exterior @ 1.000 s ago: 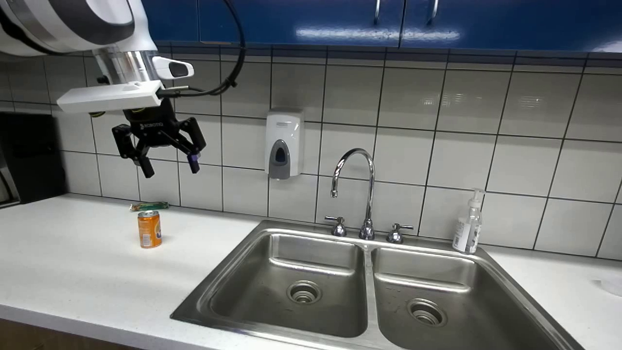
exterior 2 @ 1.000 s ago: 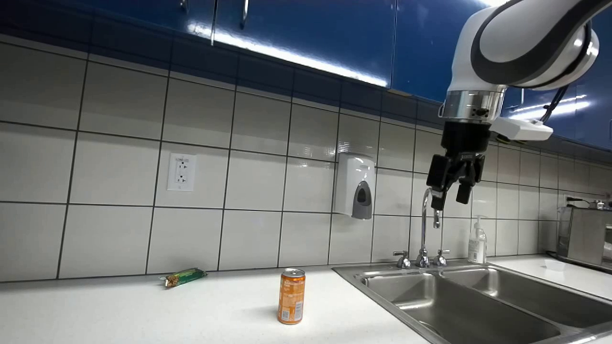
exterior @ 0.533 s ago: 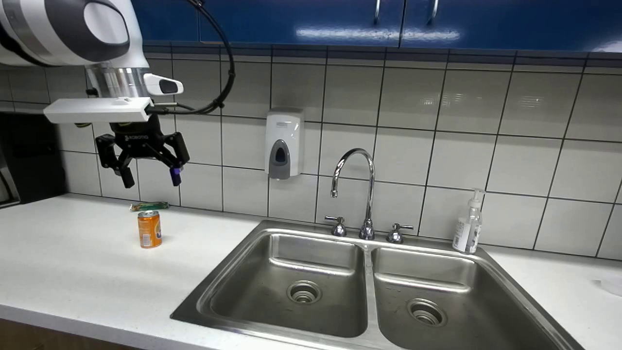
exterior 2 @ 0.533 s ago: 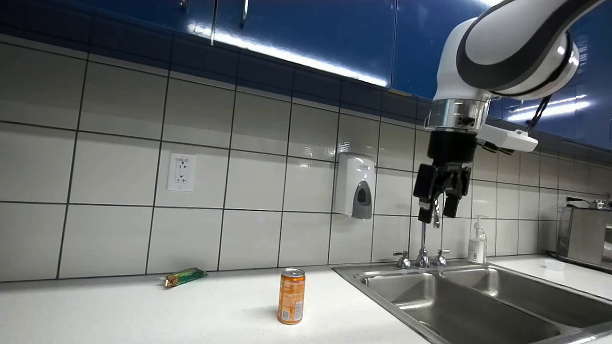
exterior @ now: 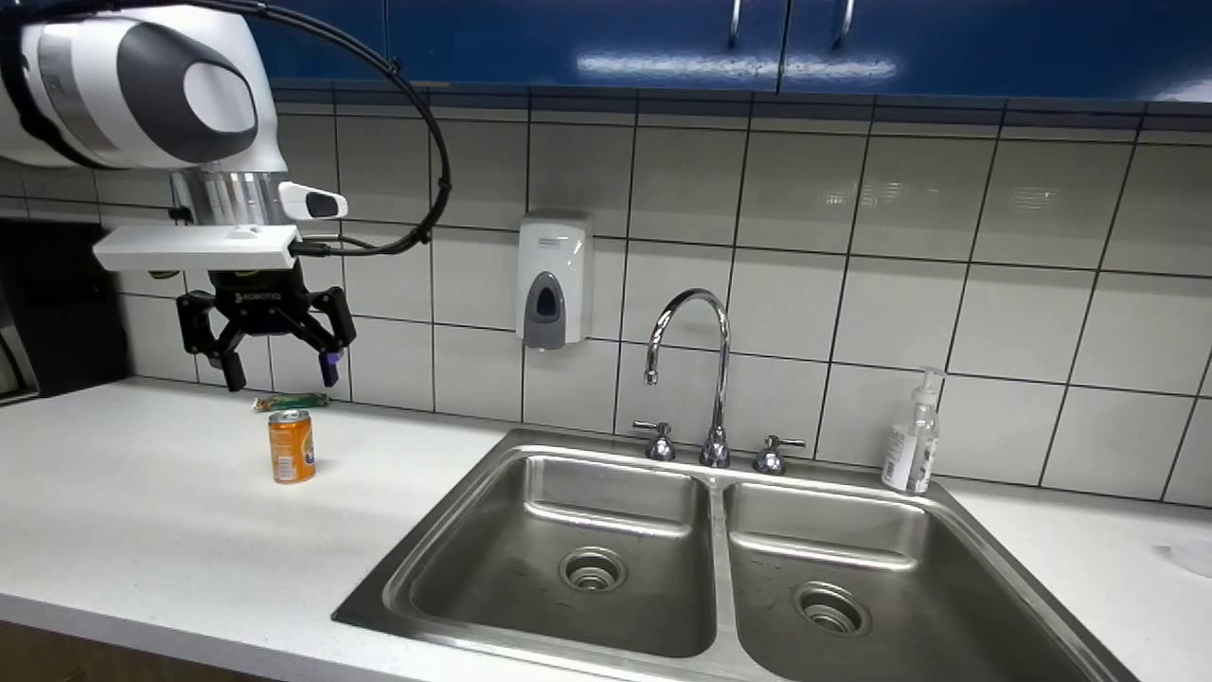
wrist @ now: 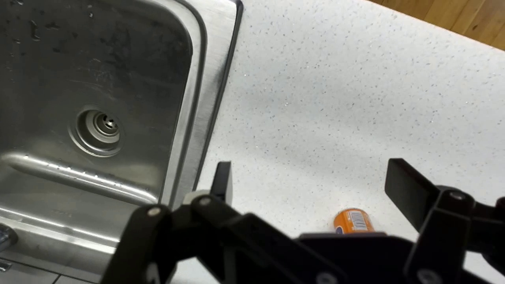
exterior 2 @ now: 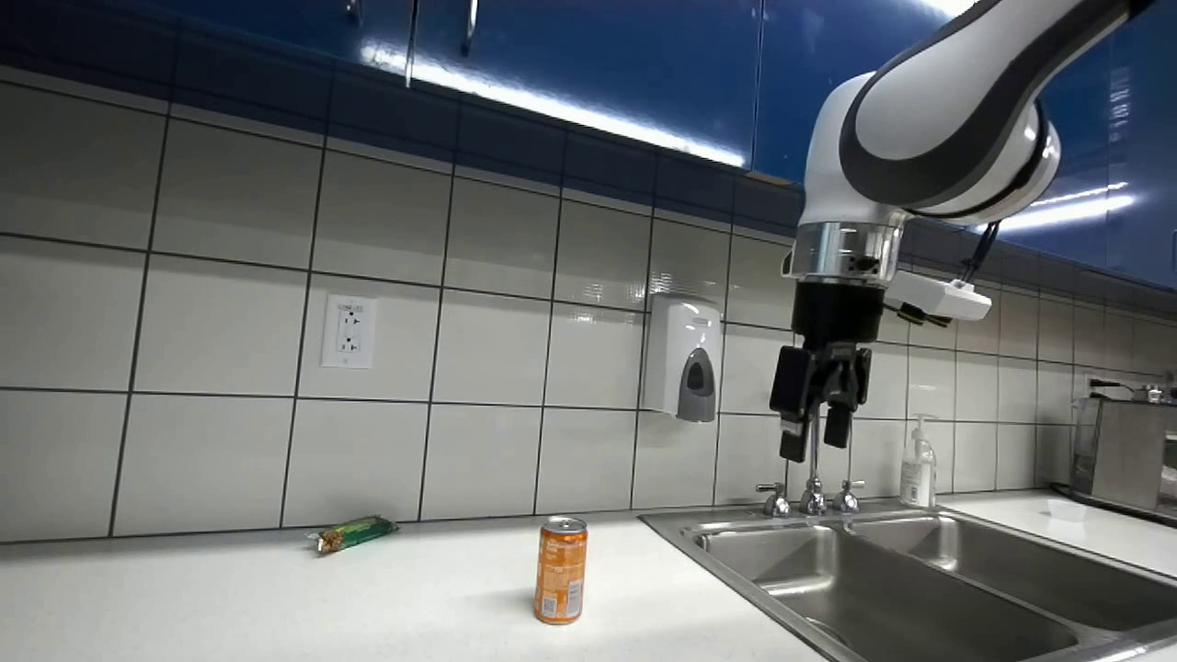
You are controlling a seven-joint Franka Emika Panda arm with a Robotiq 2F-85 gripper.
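Observation:
My gripper (exterior: pixel 281 375) is open and empty, pointing down above the counter; it also shows in an exterior view (exterior 2: pixel 815 441) and in the wrist view (wrist: pixel 309 177). The nearest thing below it is an orange can (exterior: pixel 292 446), upright on the white counter and not touched. The can also shows in an exterior view (exterior 2: pixel 561 570). In the wrist view the can (wrist: pixel 353 221) shows between the fingers, low in the picture, partly hidden by the gripper body. A green wrapped bar (exterior 2: pixel 357 533) (exterior: pixel 292 402) lies near the wall; it also shows behind the can.
A steel double sink (exterior: pixel 721 568) with a tall faucet (exterior: pixel 724 379) is set into the counter. A soap dispenser (exterior: pixel 554 284) hangs on the tiled wall. A pump bottle (exterior: pixel 912 440) stands behind the sink. Blue cabinets (exterior: pixel 587 43) hang above. A steel appliance (exterior 2: pixel 1126 450) stands far right.
My gripper has moved down toward the counter, and somewhat left in both exterior views. It stays open. The can and the green bar have not moved.

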